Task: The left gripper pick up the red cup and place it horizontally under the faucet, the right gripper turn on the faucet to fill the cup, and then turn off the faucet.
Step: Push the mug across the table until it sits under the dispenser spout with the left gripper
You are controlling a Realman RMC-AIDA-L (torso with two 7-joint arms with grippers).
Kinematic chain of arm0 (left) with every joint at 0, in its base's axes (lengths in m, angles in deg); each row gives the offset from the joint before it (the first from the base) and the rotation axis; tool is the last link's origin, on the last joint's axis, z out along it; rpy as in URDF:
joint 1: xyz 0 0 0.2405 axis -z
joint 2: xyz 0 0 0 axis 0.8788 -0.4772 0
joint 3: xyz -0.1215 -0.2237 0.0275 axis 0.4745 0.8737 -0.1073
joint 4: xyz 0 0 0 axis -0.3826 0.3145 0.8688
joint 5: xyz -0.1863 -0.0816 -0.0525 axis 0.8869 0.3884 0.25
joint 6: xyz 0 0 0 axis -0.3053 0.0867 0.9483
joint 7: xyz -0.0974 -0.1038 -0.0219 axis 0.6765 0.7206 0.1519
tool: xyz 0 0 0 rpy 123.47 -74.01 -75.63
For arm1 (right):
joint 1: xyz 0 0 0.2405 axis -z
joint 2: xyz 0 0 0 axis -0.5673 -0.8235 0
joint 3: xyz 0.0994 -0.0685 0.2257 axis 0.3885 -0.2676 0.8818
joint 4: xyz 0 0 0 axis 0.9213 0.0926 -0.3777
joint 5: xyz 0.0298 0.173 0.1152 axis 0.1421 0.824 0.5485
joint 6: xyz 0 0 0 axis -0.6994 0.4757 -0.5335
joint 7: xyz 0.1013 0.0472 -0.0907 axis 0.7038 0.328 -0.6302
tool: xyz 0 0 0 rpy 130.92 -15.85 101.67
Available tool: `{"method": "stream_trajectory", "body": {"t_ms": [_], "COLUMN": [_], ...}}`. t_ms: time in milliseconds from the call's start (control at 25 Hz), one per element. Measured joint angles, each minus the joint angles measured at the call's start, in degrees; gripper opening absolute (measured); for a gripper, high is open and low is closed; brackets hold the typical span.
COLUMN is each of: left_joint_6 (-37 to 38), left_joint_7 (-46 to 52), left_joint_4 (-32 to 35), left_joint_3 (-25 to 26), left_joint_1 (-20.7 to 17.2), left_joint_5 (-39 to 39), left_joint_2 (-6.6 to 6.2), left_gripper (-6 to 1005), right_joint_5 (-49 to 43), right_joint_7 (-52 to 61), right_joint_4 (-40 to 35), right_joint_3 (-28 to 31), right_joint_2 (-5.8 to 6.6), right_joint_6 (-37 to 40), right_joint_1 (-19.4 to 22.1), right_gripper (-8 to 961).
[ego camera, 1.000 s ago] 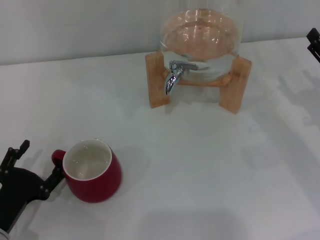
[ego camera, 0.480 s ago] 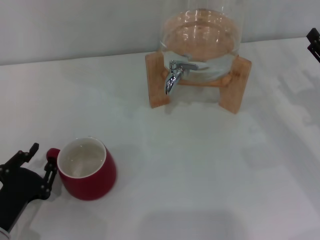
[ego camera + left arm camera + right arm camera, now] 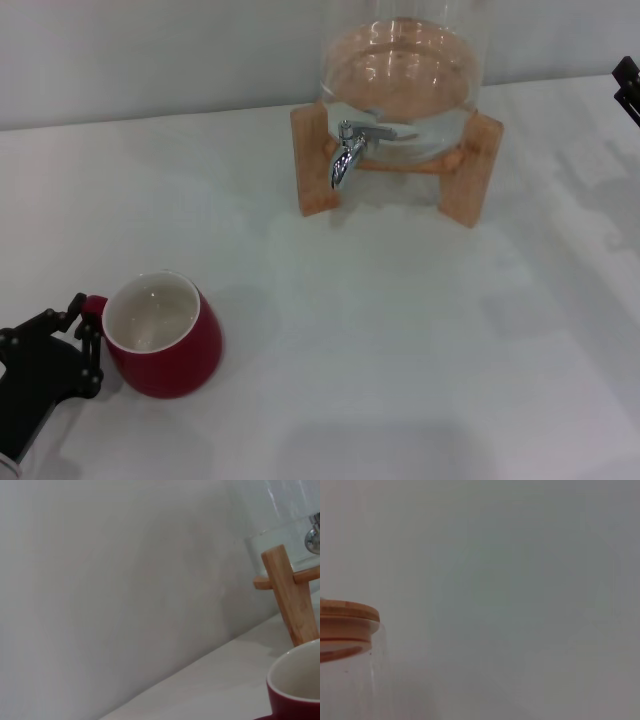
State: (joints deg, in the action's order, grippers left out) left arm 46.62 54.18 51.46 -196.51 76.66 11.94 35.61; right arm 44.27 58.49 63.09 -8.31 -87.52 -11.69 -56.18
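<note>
On table [image 3: 400, 330], red cup [image 3: 160, 345] empty, handle pinched by left pincer [image 3: 85, 325].

Lab bench (bare white table [image 3: 420, 350])

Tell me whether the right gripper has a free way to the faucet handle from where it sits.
Probably not. The right gripper sits at the table's far right edge, and the dispenser's jar and the right leg of its stand lie between it and the faucet. The red cup and left gripper are far off.
</note>
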Motion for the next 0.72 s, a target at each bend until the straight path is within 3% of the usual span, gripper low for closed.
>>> {"method": "stream_trajectory", "body": {"t_ms": [40,720], "left_joint_6": [-0.16,-0.69], "left_joint_7": [0.0,0.04], "left_joint_4": [0.0,0.55], "left_joint_3": [0.0,-0.04], "left_joint_1": [0.13,2.18], "left_joint_5": [0.04,-1.25], "left_joint_2": [0.0,-0.15], "left_gripper": [91,91], "right_joint_5": [0.0,0.33], "right_joint_7": [0.0,0.13], "right_joint_4": [0.0,0.0], "right_joint_3": [0.0,0.0], "right_joint_2": [0.0,0.0], "right_joint_6": [0.0,0.07], "right_joint_1": [0.0,0.0], "right_gripper": [827,827]}}
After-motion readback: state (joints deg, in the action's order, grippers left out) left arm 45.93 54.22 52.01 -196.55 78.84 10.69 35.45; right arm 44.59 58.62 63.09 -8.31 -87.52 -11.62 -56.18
